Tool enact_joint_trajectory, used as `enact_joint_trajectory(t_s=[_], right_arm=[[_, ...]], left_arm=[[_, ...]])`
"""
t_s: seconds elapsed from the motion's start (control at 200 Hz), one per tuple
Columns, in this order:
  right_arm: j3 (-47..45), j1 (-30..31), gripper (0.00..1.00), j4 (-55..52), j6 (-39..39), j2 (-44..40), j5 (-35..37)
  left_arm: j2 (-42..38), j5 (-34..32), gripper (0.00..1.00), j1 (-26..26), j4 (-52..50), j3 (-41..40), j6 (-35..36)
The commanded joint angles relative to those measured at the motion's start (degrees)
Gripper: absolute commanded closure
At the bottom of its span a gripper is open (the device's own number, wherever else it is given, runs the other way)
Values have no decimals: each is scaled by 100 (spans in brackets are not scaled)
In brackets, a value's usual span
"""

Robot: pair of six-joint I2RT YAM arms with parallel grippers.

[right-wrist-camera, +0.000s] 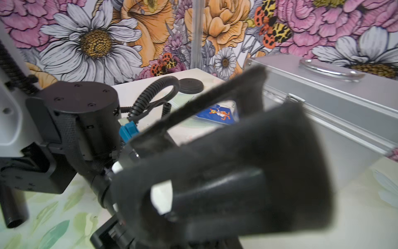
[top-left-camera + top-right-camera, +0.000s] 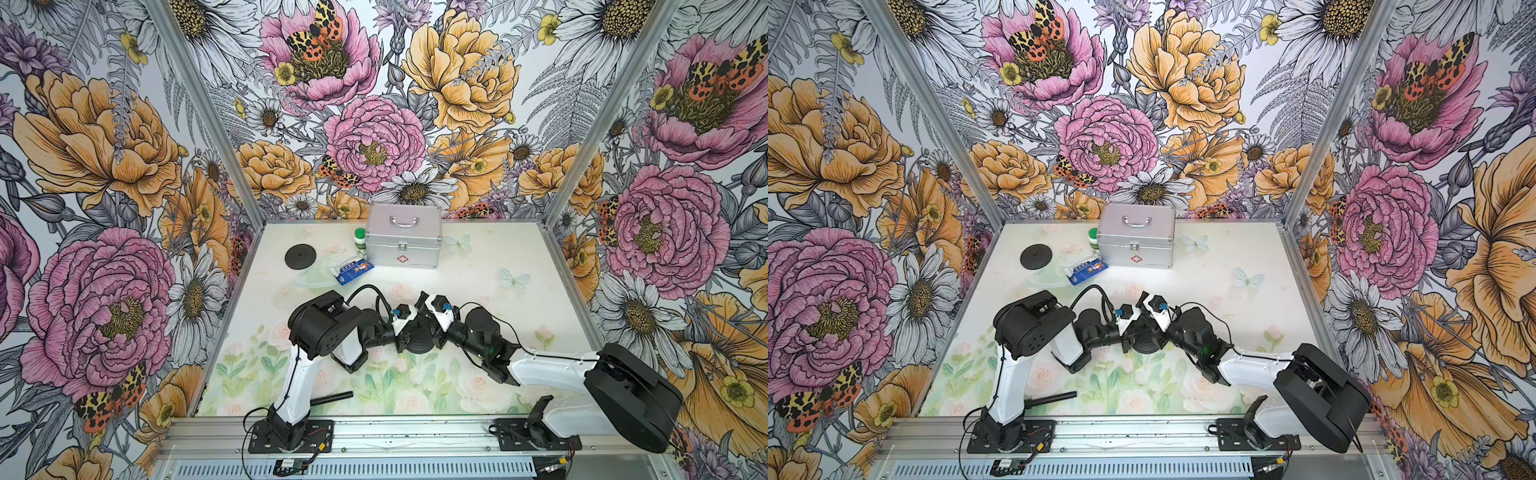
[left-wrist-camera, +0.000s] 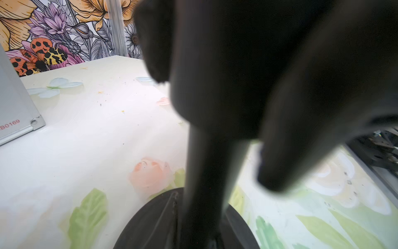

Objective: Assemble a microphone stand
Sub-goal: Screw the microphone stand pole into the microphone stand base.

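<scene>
L hand pinches pole on base; R hand grip unclear; case, packet, disc behind.

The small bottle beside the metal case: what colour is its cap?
Green; the cap shows best in a top view.

Flowered wallpaper covers the back wall and both side walls: big pink peonies, orange blooms, white daisies and spotted orange moths on a pale ground. Two aluminium posts mark the back corners. The tabletop between them is pale and glossy, printed with faint butterflies towards the back and soft roses and green leaves towards the front. Bright, even light falls on it, whitest across the middle. An aluminium rail runs along the front edge.
</scene>
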Motion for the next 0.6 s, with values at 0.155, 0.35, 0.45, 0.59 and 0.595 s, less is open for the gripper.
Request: enact_joint_trajectory(t_s=[0.155, 0.35, 0.45, 0.59, 0.595], right_arm=[[-200, -156, 58, -100, -688, -80, -142], [356, -1651, 53, -1256, -1486, -82, -4265], [959, -1912, 55, -2155, -2009, 238, -5031], [1510, -2078, 57, -2364, -2165, 579, -5604], [1526, -2082, 57, -2378, -2166, 595, -5625]], left_arm=[[118, -74, 77, -7, -28, 55, 0], [101, 54, 78, -36, -27, 61, 111], [118, 100, 77, -74, -28, 74, 125], [110, 153, 78, -88, -25, 90, 160], [110, 158, 77, -92, -24, 90, 155]])
